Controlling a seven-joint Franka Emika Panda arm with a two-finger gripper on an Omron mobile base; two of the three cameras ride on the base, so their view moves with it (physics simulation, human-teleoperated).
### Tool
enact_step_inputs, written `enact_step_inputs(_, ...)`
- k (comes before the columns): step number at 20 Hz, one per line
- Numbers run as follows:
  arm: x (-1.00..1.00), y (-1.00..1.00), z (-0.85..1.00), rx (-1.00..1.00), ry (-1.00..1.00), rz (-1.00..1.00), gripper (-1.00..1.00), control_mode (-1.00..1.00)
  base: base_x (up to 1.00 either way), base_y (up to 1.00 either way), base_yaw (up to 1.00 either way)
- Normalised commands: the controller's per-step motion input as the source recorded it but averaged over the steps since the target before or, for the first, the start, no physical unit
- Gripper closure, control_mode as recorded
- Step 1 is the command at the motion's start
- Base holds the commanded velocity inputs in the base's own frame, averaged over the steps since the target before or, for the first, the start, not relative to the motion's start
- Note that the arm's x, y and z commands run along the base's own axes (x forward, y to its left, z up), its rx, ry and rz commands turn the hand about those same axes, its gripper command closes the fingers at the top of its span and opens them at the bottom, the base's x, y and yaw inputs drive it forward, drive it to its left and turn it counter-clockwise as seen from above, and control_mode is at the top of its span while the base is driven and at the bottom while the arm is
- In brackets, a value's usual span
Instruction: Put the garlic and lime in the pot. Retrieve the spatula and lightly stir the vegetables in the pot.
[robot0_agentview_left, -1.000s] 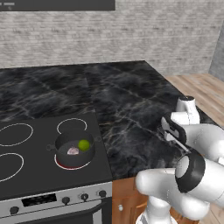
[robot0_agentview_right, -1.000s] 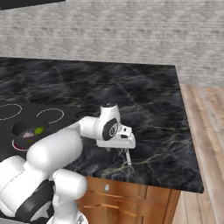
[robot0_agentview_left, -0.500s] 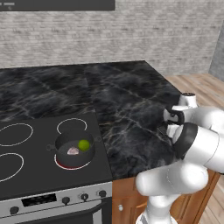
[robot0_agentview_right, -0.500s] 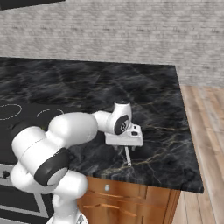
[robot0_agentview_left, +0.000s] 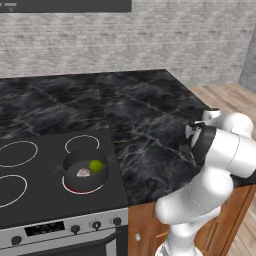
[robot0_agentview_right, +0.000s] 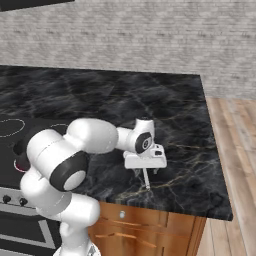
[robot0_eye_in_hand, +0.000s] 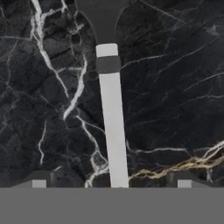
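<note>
above the counter, the end effector hangs wide open, empty, straddling the spatula

We see a black marble counter veined in white and gold, a black stove with ring burners and front knobs, a grey brick wall, wooden cabinets and floor.
</note>
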Motion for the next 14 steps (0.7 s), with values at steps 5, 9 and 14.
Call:
enact_step_inputs(5,0.00,-0.08,-0.13,0.06,0.00,0.13,-1.00,-1.00,0.00,0.00,0.00)
enact_step_inputs(9,-0.04,-0.07,-0.21,0.12,0.00,0.10,-1.00,-1.00,0.00,0.00,0.00)
enact_step_inputs(14,-0.05,0.00,-0.18,0.06,0.00,0.06,-1.00,-1.00,0.00,0.00,0.00)
